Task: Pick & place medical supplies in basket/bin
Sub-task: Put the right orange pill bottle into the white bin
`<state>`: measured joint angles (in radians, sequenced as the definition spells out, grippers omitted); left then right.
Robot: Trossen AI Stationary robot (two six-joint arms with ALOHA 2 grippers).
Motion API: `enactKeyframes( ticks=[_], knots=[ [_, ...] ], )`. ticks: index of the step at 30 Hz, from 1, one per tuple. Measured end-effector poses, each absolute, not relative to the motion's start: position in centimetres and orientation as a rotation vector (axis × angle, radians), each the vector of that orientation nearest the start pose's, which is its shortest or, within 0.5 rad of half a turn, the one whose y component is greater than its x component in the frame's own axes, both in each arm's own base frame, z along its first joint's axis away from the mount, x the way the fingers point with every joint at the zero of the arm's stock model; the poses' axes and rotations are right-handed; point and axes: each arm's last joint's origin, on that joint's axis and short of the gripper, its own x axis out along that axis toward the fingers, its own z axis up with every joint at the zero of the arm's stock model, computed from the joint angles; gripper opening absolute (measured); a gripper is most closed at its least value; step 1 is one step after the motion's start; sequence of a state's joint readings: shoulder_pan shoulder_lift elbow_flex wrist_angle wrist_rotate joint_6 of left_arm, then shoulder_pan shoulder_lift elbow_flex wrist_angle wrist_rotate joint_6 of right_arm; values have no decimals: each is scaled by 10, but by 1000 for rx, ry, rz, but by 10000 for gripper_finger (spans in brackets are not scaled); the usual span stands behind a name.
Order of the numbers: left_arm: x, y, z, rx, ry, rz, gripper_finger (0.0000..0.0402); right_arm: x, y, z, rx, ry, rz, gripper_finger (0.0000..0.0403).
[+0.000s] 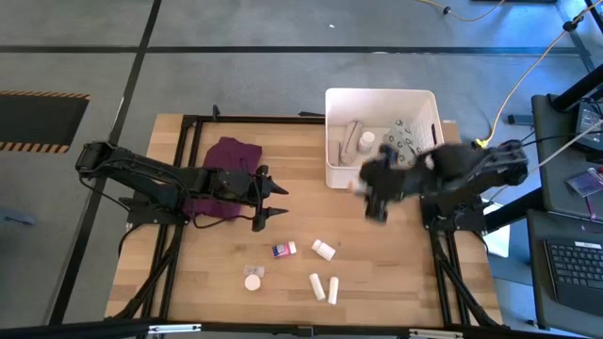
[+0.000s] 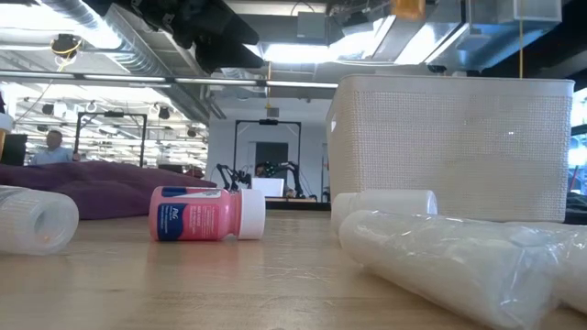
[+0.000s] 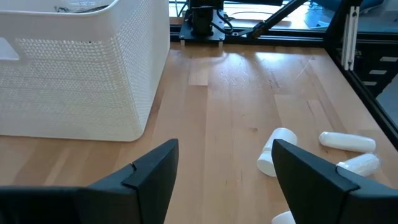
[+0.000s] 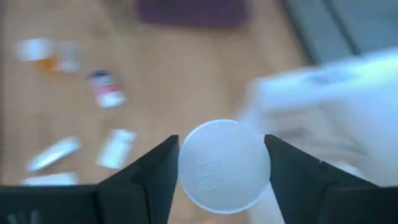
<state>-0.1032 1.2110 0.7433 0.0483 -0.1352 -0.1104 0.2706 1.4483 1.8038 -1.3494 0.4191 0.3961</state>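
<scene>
Right gripper [image 4: 221, 165] has a round white container [image 4: 224, 167] clamped beside the tub [image 1: 336, 169] — left gripper [image 3: 224, 174] hangs open, empty.

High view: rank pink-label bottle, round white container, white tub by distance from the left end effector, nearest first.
From the left end effector:
1. Pink-label bottle, just below it in the picture.
2. Round white container, lower still, near the table's front edge.
3. White tub, on the right arm's side.

Purple cloth [image 1: 229, 158] — on wooden table [image 1: 217, 273]
</scene>
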Motion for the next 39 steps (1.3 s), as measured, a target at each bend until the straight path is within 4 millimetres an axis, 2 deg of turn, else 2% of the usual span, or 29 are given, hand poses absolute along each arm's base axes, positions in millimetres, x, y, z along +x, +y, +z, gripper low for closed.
enactKeyframes(
  ticks=[3,8,13,17,19,26,32,39],
  knots=[
    [260,-23,254,-56,414,56,251,228,19,436,74,876,-480,215],
    [260,-23,254,-16,415,47,251,222,-31,442,103,853,-648,215],
    [260,-23,254,-14,415,47,251,220,-79,428,134,950,-723,215],
    [260,-23,254,-14,415,47,251,217,-110,402,266,1005,-628,215],
    [260,-23,254,-14,415,47,251,218,-123,387,279,1005,-627,215],
    [260,-23,254,-14,415,47,251,217,-154,321,312,1066,-658,216],
    [260,-23,254,-14,415,47,251,211,-167,267,484,1018,-645,216],
    [260,-23,254,-14,415,47,251,203,-165,215,514,999,-673,216]
  ],
)
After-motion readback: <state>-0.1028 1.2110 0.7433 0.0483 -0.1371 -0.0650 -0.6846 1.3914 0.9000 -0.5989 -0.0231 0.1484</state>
